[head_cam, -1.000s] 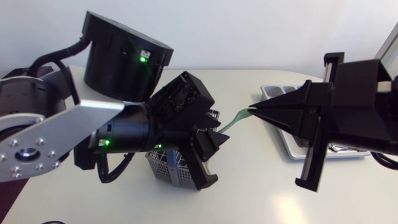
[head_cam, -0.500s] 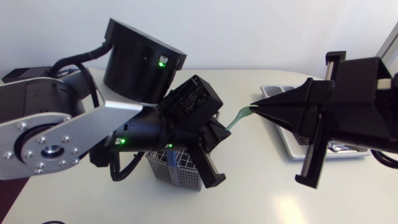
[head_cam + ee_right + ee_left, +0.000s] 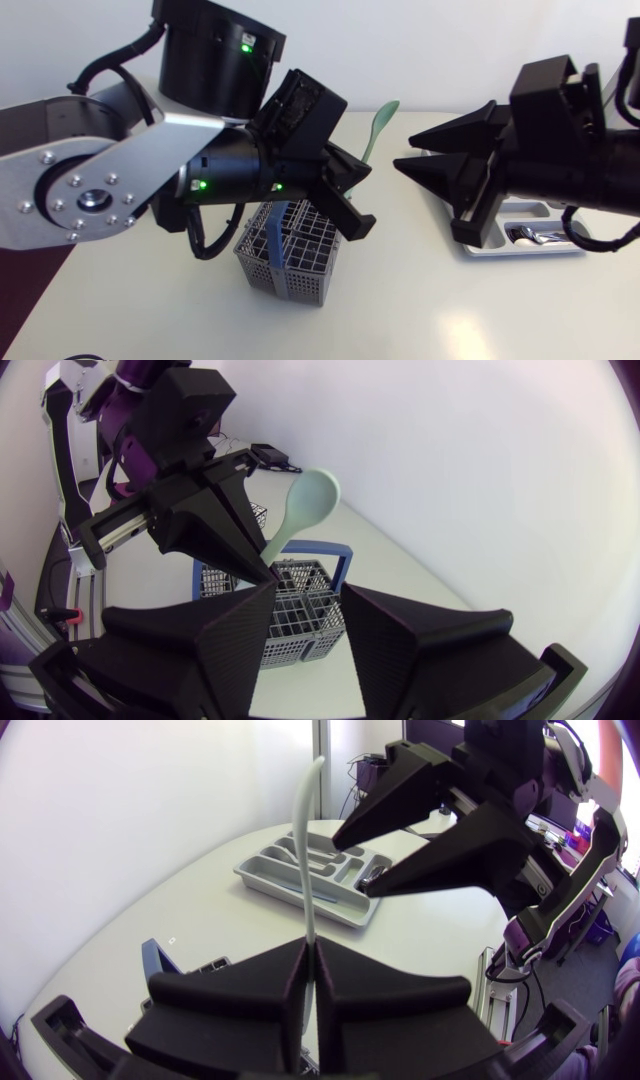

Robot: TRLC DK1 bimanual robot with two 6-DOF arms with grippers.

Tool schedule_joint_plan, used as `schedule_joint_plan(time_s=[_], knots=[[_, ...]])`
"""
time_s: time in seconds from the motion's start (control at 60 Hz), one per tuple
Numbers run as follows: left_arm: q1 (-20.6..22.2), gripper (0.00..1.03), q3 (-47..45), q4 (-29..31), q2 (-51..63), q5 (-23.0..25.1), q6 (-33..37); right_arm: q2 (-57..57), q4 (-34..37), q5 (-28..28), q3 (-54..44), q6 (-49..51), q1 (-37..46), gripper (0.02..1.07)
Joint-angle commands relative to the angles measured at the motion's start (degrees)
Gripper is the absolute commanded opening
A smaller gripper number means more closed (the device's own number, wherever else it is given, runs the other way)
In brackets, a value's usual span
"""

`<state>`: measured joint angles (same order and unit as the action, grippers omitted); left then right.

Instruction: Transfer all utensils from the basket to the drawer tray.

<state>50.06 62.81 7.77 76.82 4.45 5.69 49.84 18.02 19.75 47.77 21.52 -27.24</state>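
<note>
One green spoon [image 3: 383, 112] stands clenched in the left gripper [image 3: 310, 960] above the basket [image 3: 290, 265]; the right gripper [image 3: 408, 150] is released beside it; next seems a handover toward the tray [image 3: 520, 250].

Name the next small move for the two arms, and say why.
Probably ease the right gripper forward until its open fingers straddle the green spoon, then close. The left gripper is shut on the spoon's handle and holds it upright, bowl up, near the basket. The right gripper sits just short of it, on the drawer tray side.
</note>
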Motion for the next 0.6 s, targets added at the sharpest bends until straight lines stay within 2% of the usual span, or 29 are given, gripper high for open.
schedule_joint_plan(time_s=[0.0,0.217,0.533,0.583], knots=[[-0.23,0.03,1.79,-0.83,2.02,-0.93,-2.27,3.42,-0.53,1.17,2.42,-6.31,0.09,0.58],[-0.14,0.03,2.06,-2.85,3.6,-3.31,-3.76,8.95,-0.62,6.62,7.25,-13.61,1.84,0.57],[-0.84,0.03,2.85,-5.66,4.66,-3.83,-5.61,14.93,-1.41,8.2,10.77,-17.56,1.76,0.56],[-0.76,0.03,2.94,-5.92,4.83,-3.83,-5.52,15.63,-1.41,8.29,11.21,-17.56,1.67,0.5]])
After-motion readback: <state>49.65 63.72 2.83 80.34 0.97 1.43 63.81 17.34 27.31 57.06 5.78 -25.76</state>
